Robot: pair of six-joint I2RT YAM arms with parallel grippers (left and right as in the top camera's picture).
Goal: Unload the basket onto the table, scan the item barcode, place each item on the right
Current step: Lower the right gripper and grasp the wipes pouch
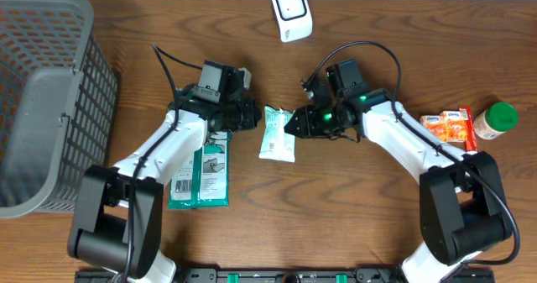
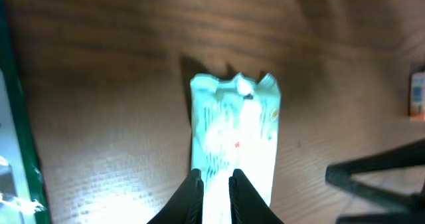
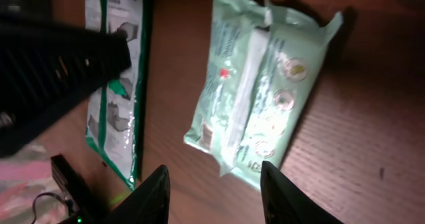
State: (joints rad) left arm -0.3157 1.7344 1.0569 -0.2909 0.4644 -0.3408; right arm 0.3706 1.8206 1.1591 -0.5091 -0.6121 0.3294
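Hovering near one edge of the wipes packet [image 1: 277, 133] at mid-table [image 1: 352, 233], the left gripper [image 2: 216, 179] is seemingly readying a lift toward the far-edge scanner [image 1: 291, 11]; the right gripper [image 3: 214, 172] is hovering above, fingers spread

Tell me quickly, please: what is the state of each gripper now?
Left gripper: shut or nearly so, with no grip visible.
Right gripper: open and empty; the pale green packet lies just beyond it.

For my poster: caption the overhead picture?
Left gripper and right gripper flank a pale green packet on the wooden table.
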